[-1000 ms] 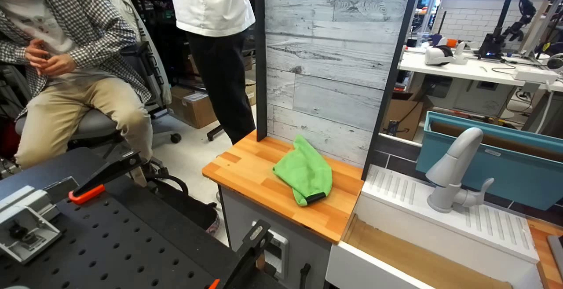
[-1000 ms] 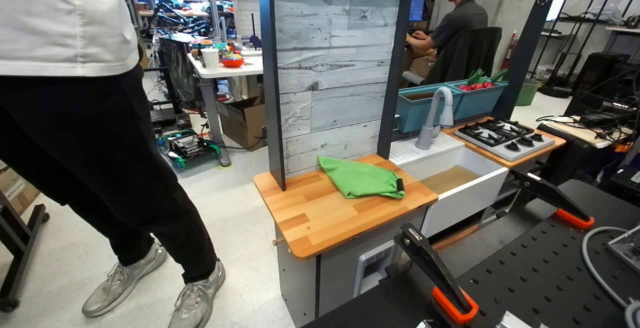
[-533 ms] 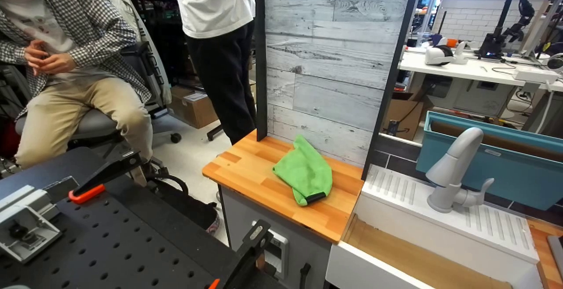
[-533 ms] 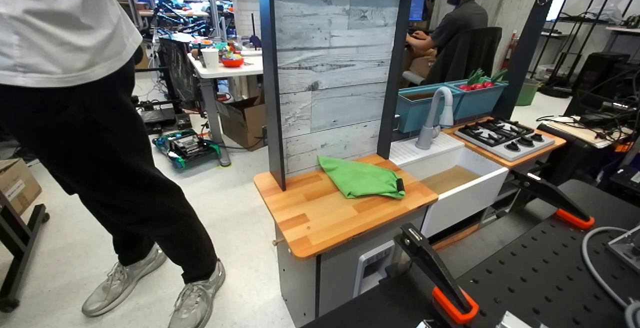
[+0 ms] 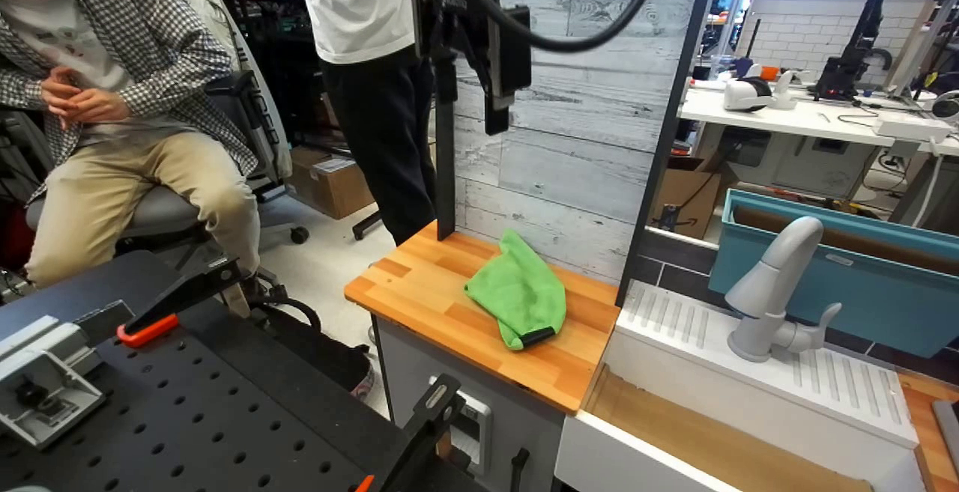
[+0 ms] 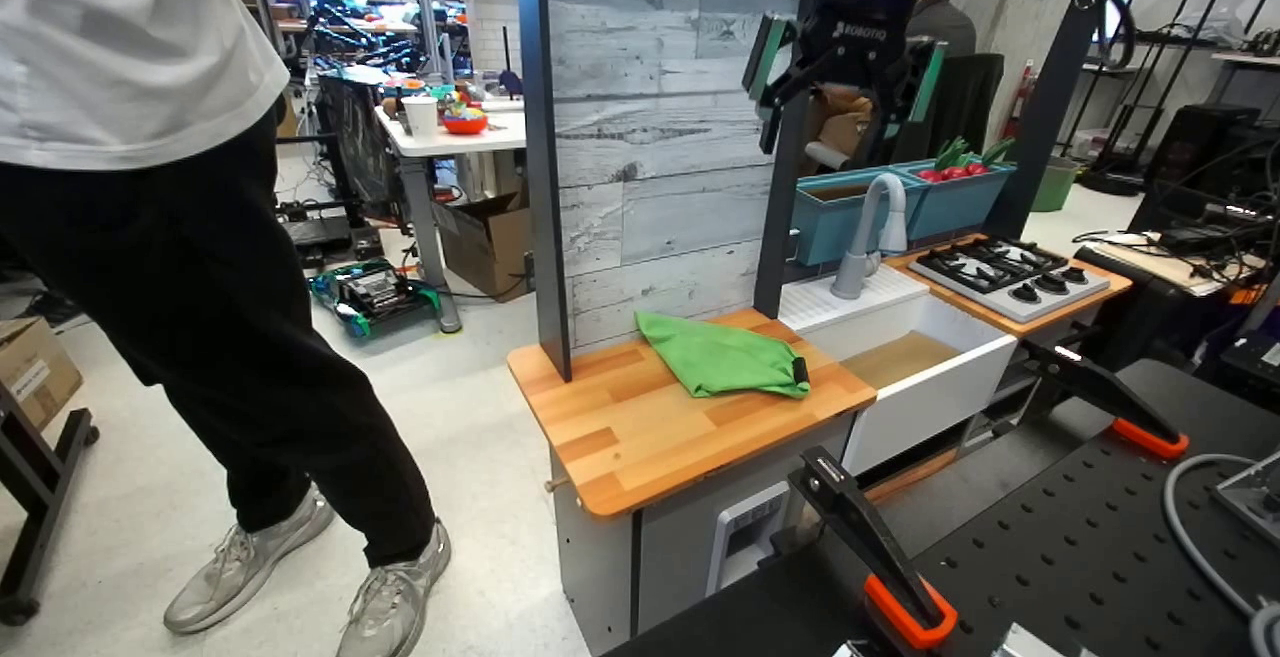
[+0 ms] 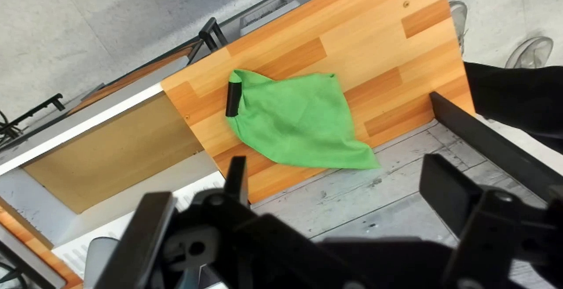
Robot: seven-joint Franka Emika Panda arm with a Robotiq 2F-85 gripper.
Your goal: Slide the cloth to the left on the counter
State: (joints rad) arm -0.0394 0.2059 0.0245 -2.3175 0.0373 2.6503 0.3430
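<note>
Green, black-tabbed fabric cloth (image 5: 518,293) lies on the orange-brown wooden counter (image 5: 419,275) in both exterior views, well below the black two-fingered pincer (image 5: 472,114). In the wrist view the pincer's jaws stand wide, the cloth ahead, its long axis aslant, roughly along their gap.
</note>
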